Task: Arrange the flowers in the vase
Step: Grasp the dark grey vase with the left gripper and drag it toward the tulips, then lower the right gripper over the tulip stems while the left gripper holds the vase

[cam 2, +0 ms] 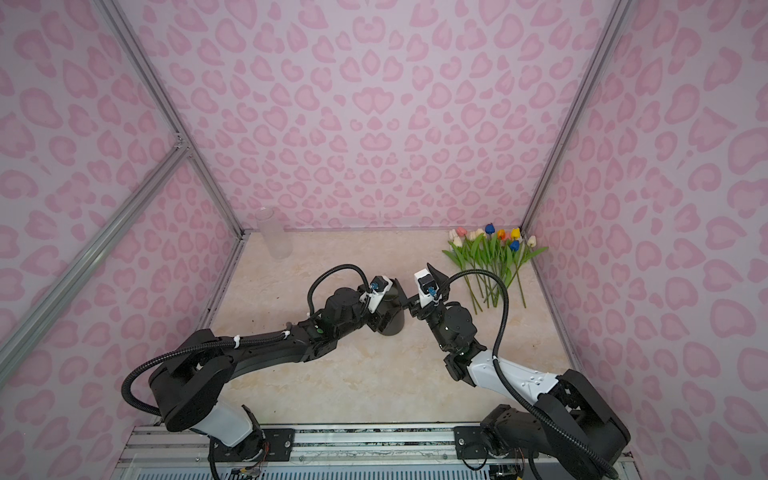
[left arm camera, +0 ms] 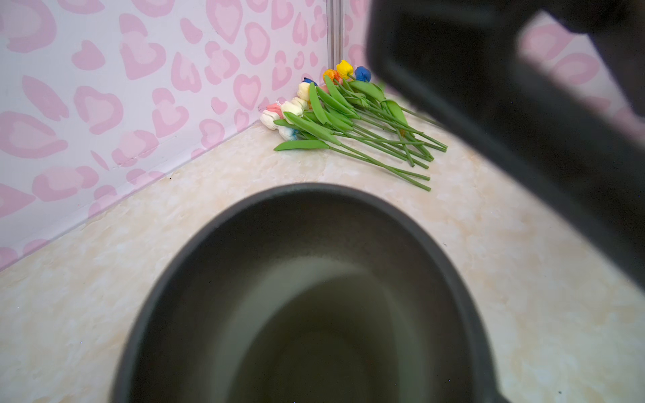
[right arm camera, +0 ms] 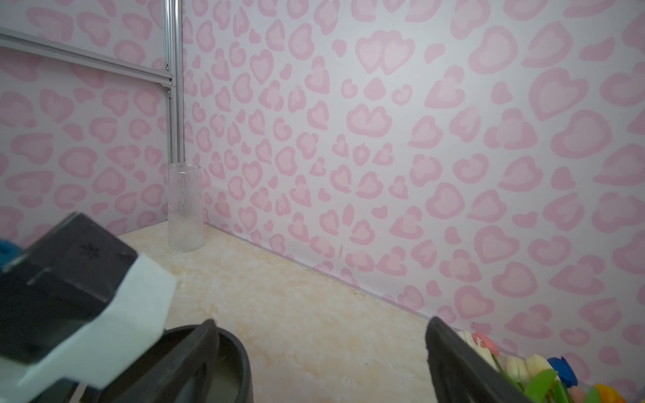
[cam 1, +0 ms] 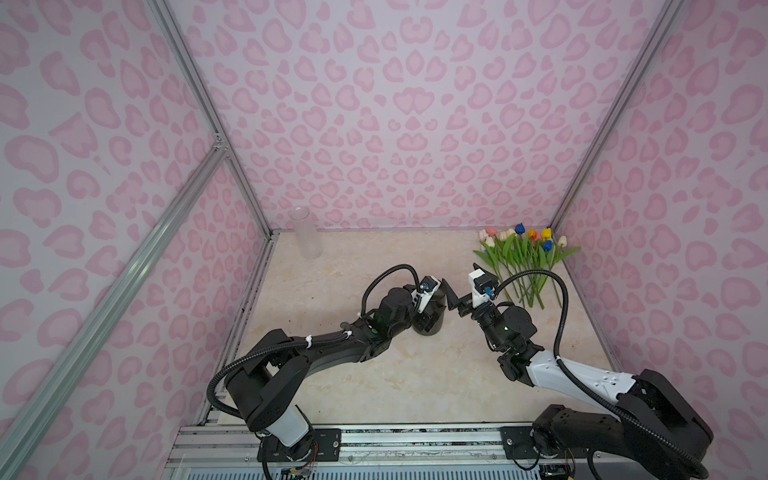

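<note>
flowers (cam 1: pixel 524 259): lay heaped in far right corner of worktop (cam 1: pixel 374 266), heads to wall | handling: likely light, bendy, tangled; you'd pinch bare near stem ends | right pincer (right arm camera: pixel 321 326): spread, empty | left pincer (cam 1: pixel 434 305): at dark pot (cam 1: pixel 428 329), spread or not, can't tell

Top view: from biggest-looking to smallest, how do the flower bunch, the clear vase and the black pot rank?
1. flowers: clearly the largest in a top view.
2. clear vase and black pot: they look about alike, and the pot is partly hidden, so these are unranked.
</note>
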Controlling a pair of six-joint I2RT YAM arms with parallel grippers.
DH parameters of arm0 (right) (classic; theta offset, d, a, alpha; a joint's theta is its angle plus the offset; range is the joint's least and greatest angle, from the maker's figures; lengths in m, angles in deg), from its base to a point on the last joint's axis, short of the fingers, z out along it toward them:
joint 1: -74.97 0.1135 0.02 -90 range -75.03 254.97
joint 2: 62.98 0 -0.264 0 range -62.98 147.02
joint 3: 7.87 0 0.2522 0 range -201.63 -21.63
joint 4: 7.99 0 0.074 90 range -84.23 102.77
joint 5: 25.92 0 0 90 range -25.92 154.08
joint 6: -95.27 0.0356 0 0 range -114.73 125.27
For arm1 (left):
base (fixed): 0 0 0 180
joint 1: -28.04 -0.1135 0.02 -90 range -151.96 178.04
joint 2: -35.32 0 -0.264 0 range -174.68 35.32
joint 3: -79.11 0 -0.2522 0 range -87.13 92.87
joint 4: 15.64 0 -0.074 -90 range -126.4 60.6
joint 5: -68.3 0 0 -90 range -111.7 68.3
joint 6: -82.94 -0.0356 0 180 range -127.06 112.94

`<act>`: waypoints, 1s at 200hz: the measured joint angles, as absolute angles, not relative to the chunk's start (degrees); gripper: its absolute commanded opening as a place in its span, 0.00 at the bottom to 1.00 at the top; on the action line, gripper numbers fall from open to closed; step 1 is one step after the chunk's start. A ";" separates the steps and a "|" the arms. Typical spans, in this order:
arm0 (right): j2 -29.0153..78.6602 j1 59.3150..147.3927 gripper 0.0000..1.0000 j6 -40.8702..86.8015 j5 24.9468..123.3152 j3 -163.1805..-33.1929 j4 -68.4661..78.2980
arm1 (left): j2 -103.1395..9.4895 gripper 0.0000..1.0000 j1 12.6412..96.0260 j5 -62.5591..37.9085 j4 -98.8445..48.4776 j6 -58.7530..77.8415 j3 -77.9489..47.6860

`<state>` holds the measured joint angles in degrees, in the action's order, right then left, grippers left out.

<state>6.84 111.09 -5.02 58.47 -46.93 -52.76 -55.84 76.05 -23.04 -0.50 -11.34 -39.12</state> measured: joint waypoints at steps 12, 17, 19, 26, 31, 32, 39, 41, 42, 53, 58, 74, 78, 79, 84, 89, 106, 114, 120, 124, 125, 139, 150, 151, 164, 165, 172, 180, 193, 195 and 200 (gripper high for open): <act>6.47 111.26 0.92 -5.39 58.03 -46.78 -53.04 | -55.22 0.49 76.03 -23.43 -0.96 -11.68 -39.34; 6.38 111.26 0.92 -5.48 57.71 -46.61 -53.08 | -54.87 0.50 75.94 -23.65 -0.96 -11.79 -39.69; 6.36 111.26 0.92 -5.48 57.64 -46.56 -53.13 | -54.66 0.50 75.83 -23.70 -0.93 -11.88 -39.93; 6.36 111.29 0.92 -5.48 57.55 -46.32 -53.17 | -54.22 0.49 75.42 -23.61 -0.96 -12.21 -40.37; 6.38 111.29 0.92 -5.50 57.03 -46.21 -52.97 | -54.13 0.49 74.92 -23.54 -1.00 -12.38 -40.41; 6.38 111.29 0.92 -5.50 57.03 -46.21 -52.97 | -54.13 0.49 74.92 -23.54 -1.00 -12.38 -40.41; 6.41 111.29 0.92 -5.50 56.48 -46.28 -52.93 | -54.13 0.49 74.11 -23.43 -1.00 -12.65 -40.41; 6.41 111.29 0.92 -5.50 56.42 -46.32 -52.91 | -54.13 0.49 73.80 -23.41 -1.00 -12.65 -40.41; 6.41 111.29 0.92 -5.48 56.40 -46.34 -52.91 | -54.13 0.49 73.71 -23.41 -1.00 -12.65 -40.41; 6.25 111.29 0.92 -5.43 55.39 -47.48 -51.95 | -54.13 0.49 72.10 -23.41 -1.04 -13.06 -40.17; 6.08 111.26 0.92 -5.35 55.08 -48.35 -51.03 | -54.15 0.49 71.48 -23.28 -1.04 -13.15 -39.98; 5.14 110.37 0.92 -4.32 55.00 -51.96 -47.68 | -55.01 0.49 69.50 -22.10 -1.09 -14.05 -38.03; 4.96 109.93 0.92 -4.08 54.93 -52.90 -46.94 | -55.40 0.49 69.17 -21.84 -1.00 -14.33 -37.37; 4.90 109.80 0.92 -3.95 54.93 -53.16 -46.72 | -55.40 0.49 69.17 -21.84 -1.00 -14.33 -37.37; 4.57 108.99 0.91 -3.09 54.89 -54.39 -45.39 | -56.06 0.49 68.71 -21.58 -0.93 -14.81 -36.39; 4.26 108.14 0.91 -2.15 54.87 -55.46 -43.97 | -56.73 0.49 68.40 -21.03 -0.63 -15.34 -35.49; 3.04 102.83 0.87 3.09 55.43 -60.13 -37.22 | -59.22 0.49 67.97 -18.82 -0.45 -15.86 -32.70; 2.63 99.88 0.84 6.04 55.32 -62.58 -33.48 | -60.21 0.49 67.90 -17.55 -0.50 -15.90 -31.69; 2.41 97.52 0.83 8.16 55.41 -64.44 -30.51 | -60.84 0.49 67.86 -16.72 -0.52 -15.90 -31.08; 2.30 96.10 0.82 9.67 55.81 -65.71 -28.21 | -61.24 0.49 67.86 -16.09 -0.54 -15.88 -30.71; 2.30 96.10 0.82 9.67 55.81 -65.71 -28.21 | -61.32 0.49 67.86 -16.00 -0.54 -15.88 -30.62; 2.30 91.31 0.82 13.43 56.48 -70.39 -20.28 | -62.24 0.49 67.86 -14.41 -0.50 -15.49 -29.77; 2.78 88.99 0.80 14.26 57.01 -73.40 -14.68 | -62.85 0.49 67.86 -13.51 -0.45 -14.66 -29.42; 2.91 88.53 0.80 14.44 57.05 -73.82 -14.03 | -62.98 0.49 67.86 -13.40 -0.45 -14.53 -29.37; 4.64 85.87 0.79 15.37 57.53 -77.64 -7.21 | -63.73 0.49 67.86 -12.66 -0.45 -14.09 -29.29; 4.83 85.56 0.79 15.37 57.60 -77.93 -6.70 | -63.79 0.49 67.86 -12.64 -0.48 -14.07 -29.29; 6.36 84.21 0.79 15.40 57.90 -80.05 -3.03 | -64.16 0.49 67.92 -12.51 -0.56 -13.89 -29.29; 8.20 83.11 0.78 15.35 57.93 -82.21 0.73 | -64.38 0.50 67.92 -12.48 -0.63 -13.52 -29.29; 11.87 82.02 0.75 15.22 58.01 -86.04 7.07 | -64.60 0.50 67.90 -12.57 -0.65 -13.13 -29.29; 13.07 81.87 0.75 15.11 58.10 -87.08 8.73 | -64.62 0.50 67.90 -12.59 -0.65 -13.13 -29.29; 14.43 81.80 0.74 15.07 58.34 -88.20 10.69 | -64.69 0.51 67.90 -12.66 -0.63 -13.13 -29.29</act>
